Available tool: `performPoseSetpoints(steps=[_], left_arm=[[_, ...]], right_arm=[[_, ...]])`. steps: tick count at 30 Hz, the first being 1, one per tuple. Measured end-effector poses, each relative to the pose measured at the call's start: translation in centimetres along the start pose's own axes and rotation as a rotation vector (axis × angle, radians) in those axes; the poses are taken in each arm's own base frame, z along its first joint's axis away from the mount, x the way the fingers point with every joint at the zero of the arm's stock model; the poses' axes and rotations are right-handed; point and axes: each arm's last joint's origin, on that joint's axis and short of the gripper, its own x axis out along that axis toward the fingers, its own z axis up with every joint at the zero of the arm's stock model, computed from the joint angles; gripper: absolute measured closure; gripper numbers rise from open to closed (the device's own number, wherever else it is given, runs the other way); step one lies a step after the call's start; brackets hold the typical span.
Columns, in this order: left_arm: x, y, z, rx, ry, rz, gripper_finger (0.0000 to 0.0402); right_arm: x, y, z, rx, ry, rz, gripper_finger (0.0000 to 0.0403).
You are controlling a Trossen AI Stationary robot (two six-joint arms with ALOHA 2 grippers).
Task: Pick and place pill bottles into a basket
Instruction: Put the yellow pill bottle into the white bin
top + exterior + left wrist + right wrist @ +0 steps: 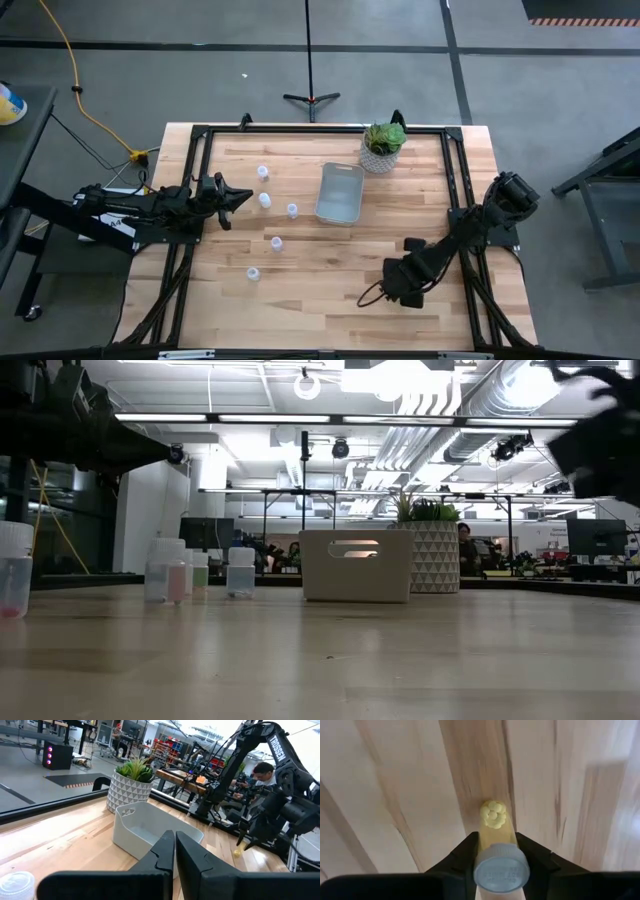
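Right gripper [495, 865]: gripping a capped bottle [501, 867] between its fingers, hovering over bare wood at the table's [330, 290] front right.
Left gripper [240, 197]: sitting clenched at the left edge, its fingers [165, 857] pressing together, empty.
Other bottles [265, 200]: five standing left of the basket.
Basket [340, 193]: sitting mid-table beside the plant [383, 146].

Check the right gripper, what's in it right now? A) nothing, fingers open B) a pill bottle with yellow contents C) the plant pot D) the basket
B: the right wrist view shows the right gripper with its fingers closed on a white-capped pill bottle with yellow contents, over bare table; the basket sits apart near the table's middle.
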Motion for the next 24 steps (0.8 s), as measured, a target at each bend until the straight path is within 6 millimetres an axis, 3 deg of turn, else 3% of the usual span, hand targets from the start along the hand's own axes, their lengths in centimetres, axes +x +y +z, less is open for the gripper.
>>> performPoseSetpoints(steps=[6, 11, 19, 24], left_arm=[[0.0, 0.0, 0.0, 0.0, 0.0, 0.0, 0.0351], [0.0, 0.0, 0.0, 0.0, 0.0, 0.0, 0.035], [0.0, 0.0, 0.0, 0.0, 0.0, 0.0, 0.0351], [0.0, 0.0, 0.0, 0.0, 0.0, 0.001, 0.035]], right_arm=[[-2.6, -0.5, 3.4, -0.052, -0.164, 0.033, 0.0311], [-5.4, -2.3, 6.7, -0.087, -0.354, -0.053, 0.0293], [-8.6, -8.4, 12.0, -0.106, -0.541, -0.127, 0.0312], [-9.3, -12.7, 13.6, -0.114, -0.55, -0.164, 0.0296]])
